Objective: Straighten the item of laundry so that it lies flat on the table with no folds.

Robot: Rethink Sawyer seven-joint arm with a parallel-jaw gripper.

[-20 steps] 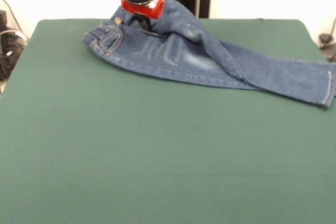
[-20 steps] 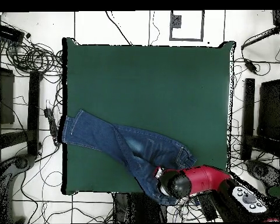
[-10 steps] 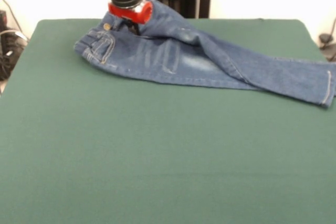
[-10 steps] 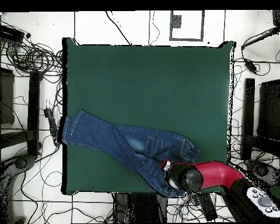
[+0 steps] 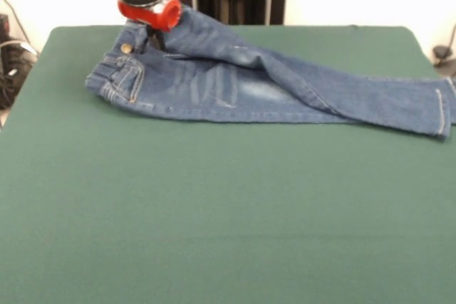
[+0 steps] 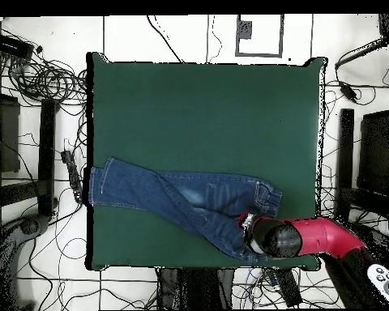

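Dark green felt bench (image 5: 214, 211) carries small blue denim jeans (image 5: 235, 87) – legs crossed, not yet flat; red-black gripper (image 5: 153, 33) at waistband, fingers closed.

We list the jeans (image 5: 235, 83) as blue denim cloth, matt, faded pale at the thigh, with whitish stitching and a shiny brass-coloured metal button (image 5: 126, 48). We list the table (image 5: 214, 211) top as dark green, matt and felt-like.
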